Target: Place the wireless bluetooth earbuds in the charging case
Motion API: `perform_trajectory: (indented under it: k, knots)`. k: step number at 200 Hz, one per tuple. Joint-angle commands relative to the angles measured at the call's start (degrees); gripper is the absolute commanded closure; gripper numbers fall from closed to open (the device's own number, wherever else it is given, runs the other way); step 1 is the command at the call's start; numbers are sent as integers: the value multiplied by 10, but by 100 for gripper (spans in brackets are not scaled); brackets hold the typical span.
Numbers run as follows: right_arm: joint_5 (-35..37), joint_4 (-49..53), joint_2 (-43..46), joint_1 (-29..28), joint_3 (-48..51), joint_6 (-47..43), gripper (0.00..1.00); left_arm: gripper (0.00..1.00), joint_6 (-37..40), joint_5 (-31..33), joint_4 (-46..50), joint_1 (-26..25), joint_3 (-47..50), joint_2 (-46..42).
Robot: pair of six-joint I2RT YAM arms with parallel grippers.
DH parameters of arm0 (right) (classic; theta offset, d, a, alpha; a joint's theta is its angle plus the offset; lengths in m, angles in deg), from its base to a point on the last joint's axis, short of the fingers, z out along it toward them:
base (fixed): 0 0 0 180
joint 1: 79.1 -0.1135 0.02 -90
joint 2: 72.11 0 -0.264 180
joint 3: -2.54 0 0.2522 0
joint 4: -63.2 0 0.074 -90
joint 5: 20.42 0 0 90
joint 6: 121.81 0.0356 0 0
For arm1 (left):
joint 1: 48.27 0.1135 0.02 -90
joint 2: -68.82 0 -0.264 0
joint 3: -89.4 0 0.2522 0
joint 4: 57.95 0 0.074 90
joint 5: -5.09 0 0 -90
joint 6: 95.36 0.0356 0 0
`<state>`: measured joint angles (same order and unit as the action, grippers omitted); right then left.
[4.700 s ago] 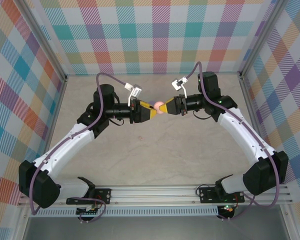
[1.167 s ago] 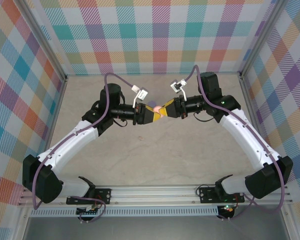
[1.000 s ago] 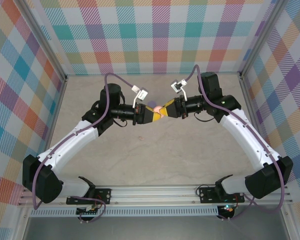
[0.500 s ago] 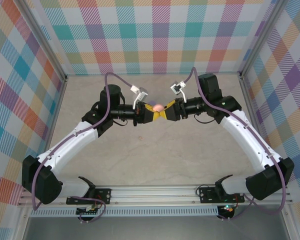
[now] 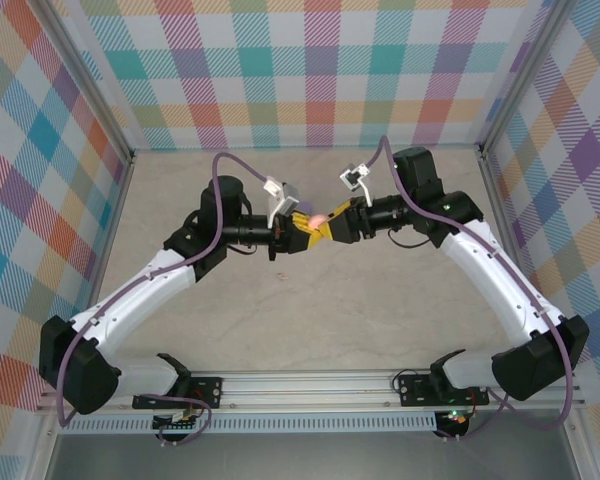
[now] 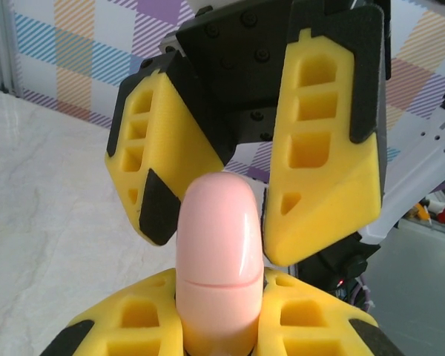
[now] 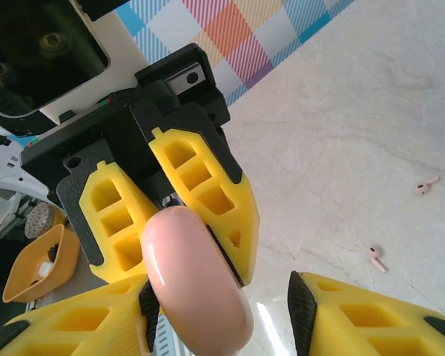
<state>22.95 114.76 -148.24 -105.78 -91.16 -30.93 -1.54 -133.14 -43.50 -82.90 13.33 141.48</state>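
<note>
The pink charging case (image 6: pixel 221 245) is closed, with its seam showing, and it is held above the table. My left gripper (image 6: pixel 221 297) is shut on the case's lower end. My right gripper (image 7: pixel 224 304) faces it, open, with its jaws around the case's free end (image 7: pixel 196 285). One of its fingers touches the case and the other stands apart from it. From above, the left gripper (image 5: pixel 302 231) and right gripper (image 5: pixel 330 227) meet tip to tip at the case (image 5: pixel 318 217). Two pink earbuds (image 7: pixel 426 185) (image 7: pixel 376 256) lie loose on the table below.
The marble tabletop (image 5: pixel 320 310) is enclosed by checkered walls (image 5: pixel 310 70) at the back and sides. A metal rail (image 5: pixel 310 385) runs along the near edge by the arm bases. An orange dish (image 7: pixel 37 271) sits beyond the table in the right wrist view.
My right gripper has opened off the case, which stays in the left gripper. Both grippers have shifted slightly toward the near edge.
</note>
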Motion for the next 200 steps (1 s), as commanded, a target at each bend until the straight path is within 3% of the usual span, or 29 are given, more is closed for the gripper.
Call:
perform_trajectory:
  k: [1, 30, 79, 130, 146, 200]
  knots:
    - [62, -15, 22, 1, -8, 9, 50, 96, 31, -11, -23, -11, 14, -30]
    - [102, -26, 37, 1, -4, 20, 50, 96, 44, -6, -25, -11, 26, -46]
    - [102, -38, 54, 1, -1, 30, 48, 97, 42, 13, -21, -11, 29, -43]
    - [312, 5, 37, 4, -5, 97, 45, 98, 22, 25, -27, -4, 42, -63]
    - [343, 34, 7, 8, -14, 109, 45, 98, 17, 27, -19, 0, 45, -76]
    - [293, 37, -110, 8, -9, 120, 47, 100, -7, 71, 14, 11, 39, -129]
